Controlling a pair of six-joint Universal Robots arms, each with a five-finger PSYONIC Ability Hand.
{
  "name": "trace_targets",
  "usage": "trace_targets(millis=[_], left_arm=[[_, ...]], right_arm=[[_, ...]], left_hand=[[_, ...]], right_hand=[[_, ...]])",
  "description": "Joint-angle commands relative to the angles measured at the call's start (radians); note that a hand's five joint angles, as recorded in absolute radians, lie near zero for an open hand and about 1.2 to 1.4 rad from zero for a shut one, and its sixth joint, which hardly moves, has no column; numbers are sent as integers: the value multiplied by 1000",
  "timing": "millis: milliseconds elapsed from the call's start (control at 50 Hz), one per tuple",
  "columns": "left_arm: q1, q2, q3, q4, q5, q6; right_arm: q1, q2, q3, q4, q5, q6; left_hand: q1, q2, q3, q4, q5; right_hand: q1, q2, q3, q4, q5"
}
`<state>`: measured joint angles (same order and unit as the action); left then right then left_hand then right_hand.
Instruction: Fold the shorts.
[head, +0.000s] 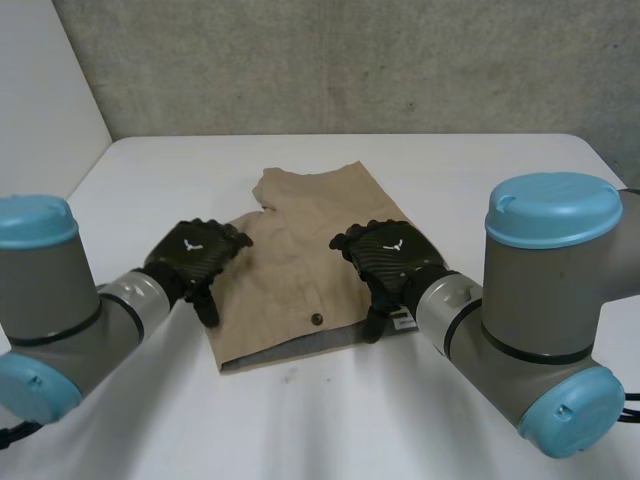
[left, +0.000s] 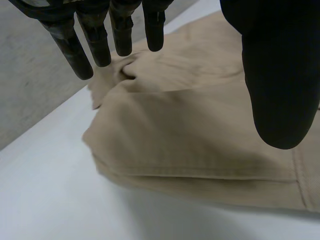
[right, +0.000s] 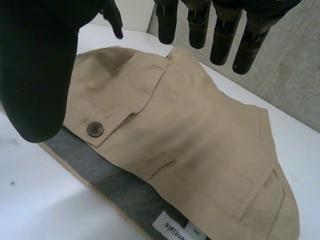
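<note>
Two robot hands hovered over the shorts (head: 300, 262), which lay flat on the desk (head: 480, 170), waistband toward the robot, button (head: 317, 320) and grey lining (head: 300, 348) exposed. Above the shorts' left edge, the left robot hand (head: 195, 252) held its fingers straight and apart from the thumb, gripping nothing. Above the shorts' right edge, near the waistband, the right robot hand (head: 388, 255) was likewise spread and empty. Judged step: positioning for a grasp before a fold. The next move called for lowering both onto those edges and pinching the cloth
</note>
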<state>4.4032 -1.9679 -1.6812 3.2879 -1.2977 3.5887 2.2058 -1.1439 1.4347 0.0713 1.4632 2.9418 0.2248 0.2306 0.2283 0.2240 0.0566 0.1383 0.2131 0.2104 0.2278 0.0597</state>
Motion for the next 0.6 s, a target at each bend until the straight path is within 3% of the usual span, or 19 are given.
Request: trace_targets(millis=[20,260,400,440,480,600], left_arm=[[-11,-8,-32,59,34,116],[-11,-77,-23,119,35,193],[-25,-106,-11,162,37,205],[-28,-108,-8,162,37,205],[-48,-112,0,162,35,205],[-131,-88,27,147,20,182]], right_arm=[[-44,-46,64,-16,-1,-4],[-94,-102,174,-71,-12,-16],[-110,-120,214,-85,-14,-21],[-121,-131,222,-87,-14,-26],[-135,-138,230,-85,-14,-32],[-201,-186,243,-85,-11,-61]], left_hand=[[77,71,73,77,70],[282,276,279,283,276],[863,857,859,864,856],[939,933,936,940,933],[1171,1165,1167,1171,1164],[1172,1166,1168,1172,1165]], right_hand=[[36,-39,-36,-53,-60],[36,-39,-36,-53,-60],[36,-39,-36,-53,-60],[36,-39,-36,-53,-60],[36,-39,-36,-53,-60],[36,-39,-36,-53,-60]])
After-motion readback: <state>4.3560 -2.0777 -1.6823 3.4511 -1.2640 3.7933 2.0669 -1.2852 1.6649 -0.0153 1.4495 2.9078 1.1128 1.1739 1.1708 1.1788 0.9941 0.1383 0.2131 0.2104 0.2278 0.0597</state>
